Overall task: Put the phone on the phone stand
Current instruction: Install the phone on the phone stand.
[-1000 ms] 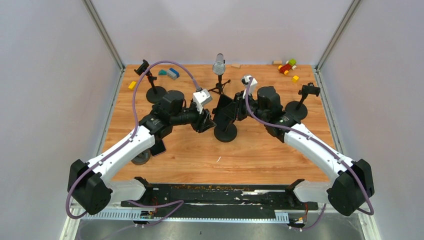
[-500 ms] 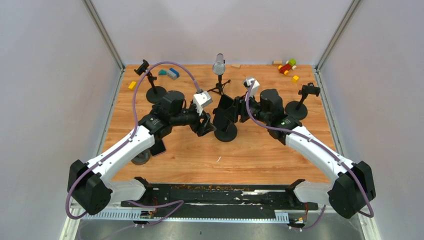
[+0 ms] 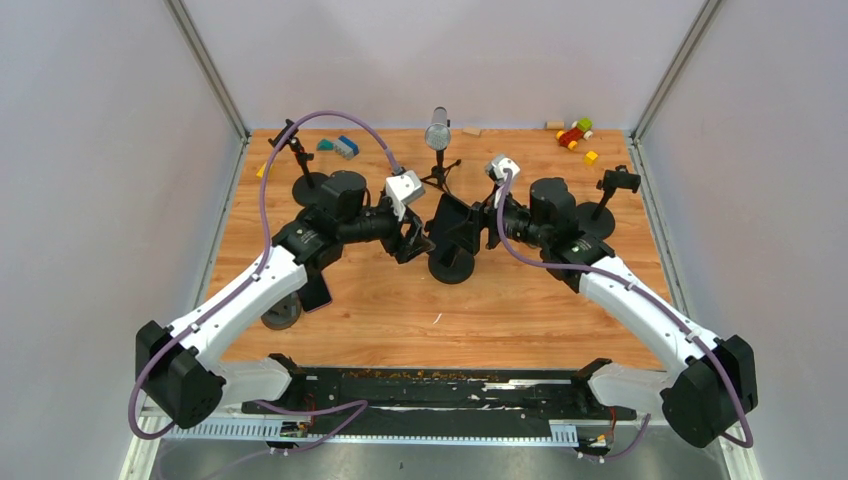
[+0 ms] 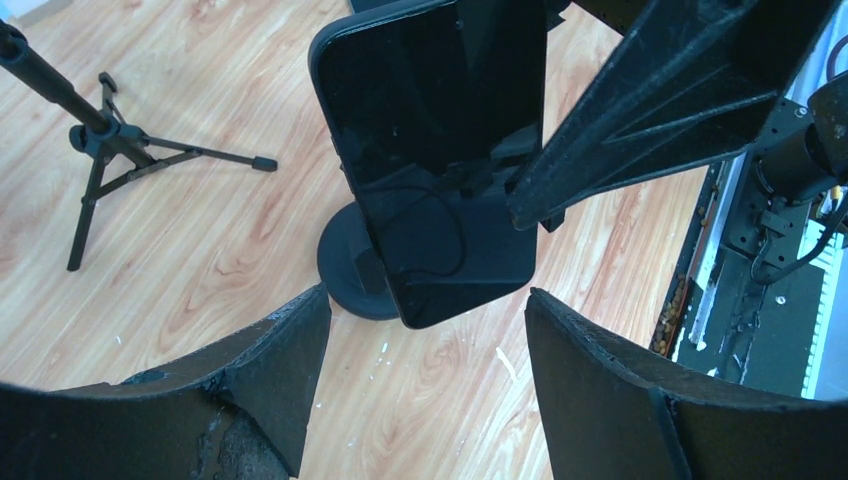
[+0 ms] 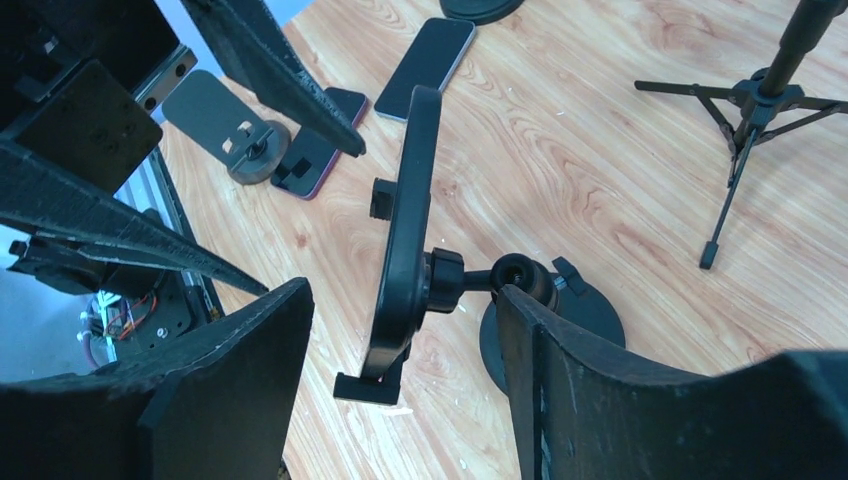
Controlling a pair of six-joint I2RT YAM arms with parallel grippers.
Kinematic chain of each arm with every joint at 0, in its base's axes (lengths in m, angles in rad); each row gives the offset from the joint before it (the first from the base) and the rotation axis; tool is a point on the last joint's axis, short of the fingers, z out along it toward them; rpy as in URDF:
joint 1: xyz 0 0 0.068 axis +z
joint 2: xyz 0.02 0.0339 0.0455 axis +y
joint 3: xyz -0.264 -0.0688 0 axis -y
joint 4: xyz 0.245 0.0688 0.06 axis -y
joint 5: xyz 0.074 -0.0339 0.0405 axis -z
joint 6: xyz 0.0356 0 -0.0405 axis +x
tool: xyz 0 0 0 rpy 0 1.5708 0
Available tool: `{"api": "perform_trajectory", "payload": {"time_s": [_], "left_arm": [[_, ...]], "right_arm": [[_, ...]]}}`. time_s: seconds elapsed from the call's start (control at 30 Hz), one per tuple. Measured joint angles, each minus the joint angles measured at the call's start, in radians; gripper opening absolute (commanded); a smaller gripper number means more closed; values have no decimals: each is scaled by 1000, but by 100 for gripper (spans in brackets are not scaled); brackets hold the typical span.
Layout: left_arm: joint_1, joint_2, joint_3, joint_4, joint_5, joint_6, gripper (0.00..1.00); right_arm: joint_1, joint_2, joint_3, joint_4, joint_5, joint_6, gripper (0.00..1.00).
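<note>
Backing away cleanly looks like the step in hand. The phone (image 4: 435,160) stands upright in the cradle of the phone stand (image 5: 405,230) at the centre of the top view, with its lower edge bare in the left wrist view. The left end effector (image 4: 425,298) is released, its fingers spread to either side of the phone's lower end without touching it. The right end effector (image 5: 402,290) is also released and straddles the cradle edge-on, apart from it. Advice: draw each arm straight back along its own line with jaws wide, one arm at a time (the stand's ball joint looks likely to tip if nudged). Mind the microphone tripod (image 4: 100,150) at the upper left of the left wrist frame. I cannot tell whether the side clamps grip the phone.
</note>
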Motion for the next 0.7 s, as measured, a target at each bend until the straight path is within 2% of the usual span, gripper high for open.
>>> {"api": "perform_trajectory", "payload": {"time_s": [0.37,0.7], "left_arm": [[0,30,0,-13,-16,0,78],[0,39,10,-14,-26,0,76]], "right_arm": [[0,-8,1,-64,-55,-67,70],[0,-20,-3,-87,-75,-101,45]]}}
